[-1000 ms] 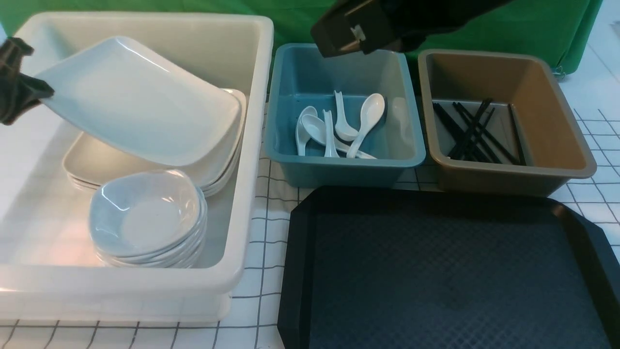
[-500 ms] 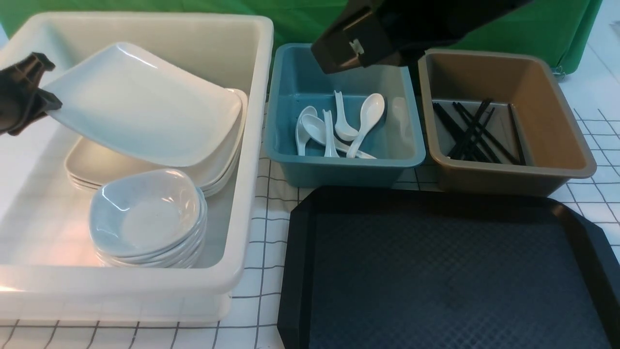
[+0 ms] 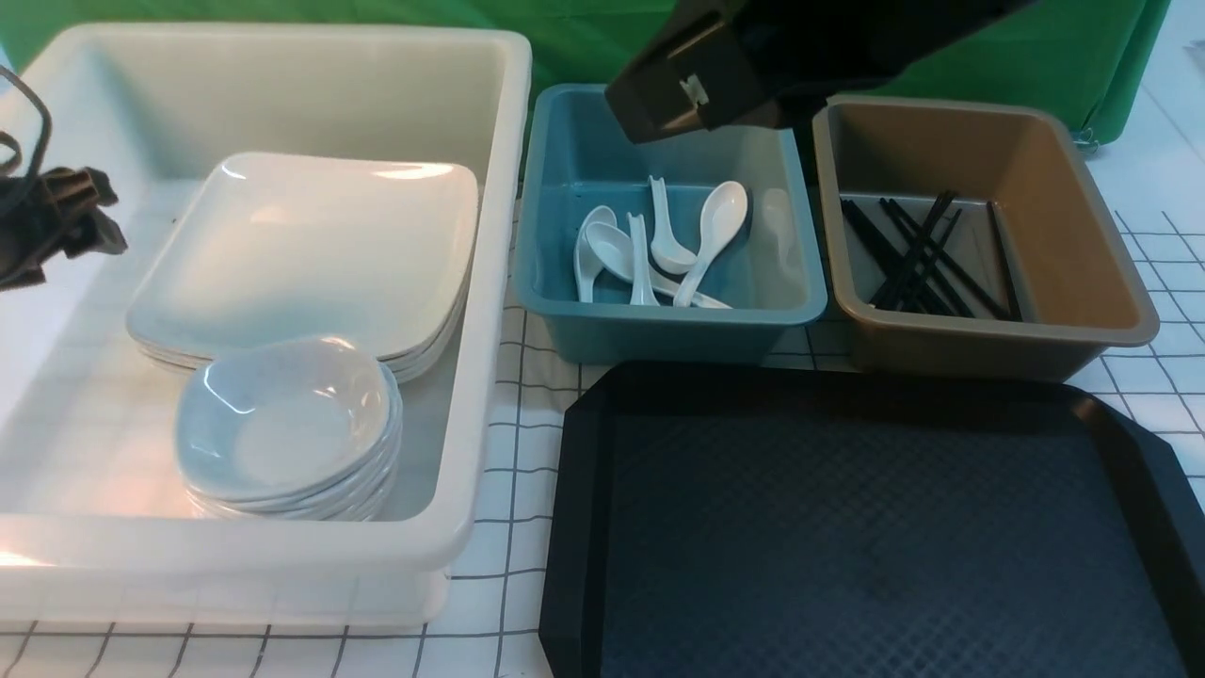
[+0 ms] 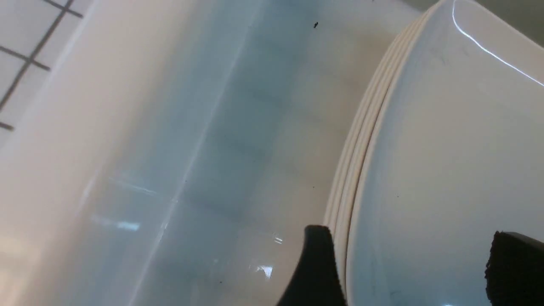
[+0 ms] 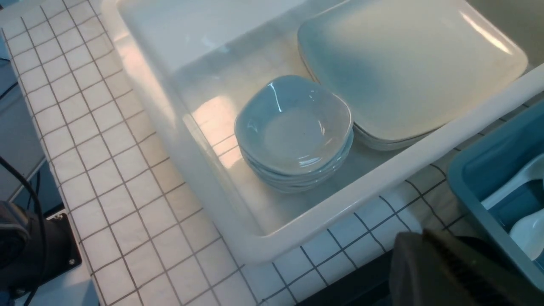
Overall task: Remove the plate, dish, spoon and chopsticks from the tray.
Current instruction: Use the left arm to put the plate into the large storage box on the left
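Since the earlier frame the plate [image 3: 306, 254] has dropped flat onto the plate stack in the white tub [image 3: 490, 311], off the tray [image 3: 584, 527]; the released left gripper [image 3: 66, 221] straddles its rim, so a careless withdrawal could snag and shift it; the right gripper [image 3: 687, 89] is clenched, empty.

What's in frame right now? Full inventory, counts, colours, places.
white tub: one, white, left on the table
plates: a stack, white, lying flat in the white tub
small dishes: a stack, white, in the tub's near part
blue tub: one, centre back
spoons: several, white, in the blue tub
brown tub: one, right back
chopsticks: a pile, black, in the brown tub
tray: one, black, front right, nothing on it
left gripper: open, beside the plates
right gripper: shut, above the blue tub
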### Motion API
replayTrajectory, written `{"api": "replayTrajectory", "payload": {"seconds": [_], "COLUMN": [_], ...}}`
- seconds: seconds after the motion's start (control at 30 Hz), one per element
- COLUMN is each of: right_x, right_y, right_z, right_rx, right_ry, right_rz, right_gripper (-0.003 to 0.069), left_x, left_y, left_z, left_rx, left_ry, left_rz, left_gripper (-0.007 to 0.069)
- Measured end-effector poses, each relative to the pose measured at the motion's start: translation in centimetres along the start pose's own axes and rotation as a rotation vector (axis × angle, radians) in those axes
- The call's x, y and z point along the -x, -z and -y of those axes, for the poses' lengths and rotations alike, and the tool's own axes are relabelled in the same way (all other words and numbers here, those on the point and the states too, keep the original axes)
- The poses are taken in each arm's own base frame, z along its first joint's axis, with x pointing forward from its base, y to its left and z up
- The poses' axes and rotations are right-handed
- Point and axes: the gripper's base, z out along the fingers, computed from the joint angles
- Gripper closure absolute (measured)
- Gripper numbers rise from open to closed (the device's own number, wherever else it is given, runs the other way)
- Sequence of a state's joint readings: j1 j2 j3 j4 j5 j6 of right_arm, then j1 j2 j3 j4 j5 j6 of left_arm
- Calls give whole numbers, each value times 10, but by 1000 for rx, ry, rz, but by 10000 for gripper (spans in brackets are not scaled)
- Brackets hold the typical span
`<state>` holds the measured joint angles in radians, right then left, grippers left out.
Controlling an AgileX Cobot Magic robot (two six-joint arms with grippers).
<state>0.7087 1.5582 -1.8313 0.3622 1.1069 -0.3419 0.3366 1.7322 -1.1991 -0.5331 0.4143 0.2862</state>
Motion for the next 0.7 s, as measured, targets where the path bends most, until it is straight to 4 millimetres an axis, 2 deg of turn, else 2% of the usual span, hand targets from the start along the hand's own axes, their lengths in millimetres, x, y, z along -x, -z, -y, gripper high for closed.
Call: {"api": "replayTrajectory", "payload": {"seconds": [0.07, 0.17, 0.23, 0.33, 0.37, 0.43, 0.47, 0.5, 0.53, 0.57, 0.6, 0.67, 0.7], "right_x": [0, 1, 4, 8, 9, 12, 12, 13, 13, 13, 11, 5, 4], "right_y": [0, 0, 0, 2, 3, 12, 12, 25, 32, 34, 53, 83, 90], "right_z": [0, 0, 1, 4, 4, 10, 10, 14, 16, 16, 16, 13, 12], "right_rx": [1, -3, -14, -46, -53, -134, -134, -229, -269, -279, -353, -433, -448], "right_ry": [-2, -7, -27, -43, -43, -54, -54, -60, -60, -59, -55, -58, -59], "right_rz": [-2, 7, 42, 82, 85, 86, 86, 77, 76, 76, 78, 83, 85], "right_gripper": [650, 650, 650, 650, 650, 650, 650, 650, 650, 650, 650, 650, 650], "left_x": [7, 15, 18, 14, 14, 3, 2, -9, -17, -16, -31, -44, -45], "left_y": [4, 14, 24, 50, 52, 88, 91, 122, 136, 140, 173, 208, 211], "left_z": [4, 20, 43, 91, 94, 140, 144, 171, 184, 184, 201, 211, 211], "left_rx": [-15, -74, -141, -254, -262, -367, -376, -451, -489, -489, -545, -584, -587], "left_ry": [-5, -33, -124, -278, -289, -433, -444, -546, -596, -600, -698, -768, -773], "left_rz": [-14, -79, -129, -163, -160, -119, -116, -76, -66, -59, -29, 4, 8], "left_gripper": [147, 228, 337, 529, 549, 613, 613, 629, 631, 631, 634, 636, 637]}}
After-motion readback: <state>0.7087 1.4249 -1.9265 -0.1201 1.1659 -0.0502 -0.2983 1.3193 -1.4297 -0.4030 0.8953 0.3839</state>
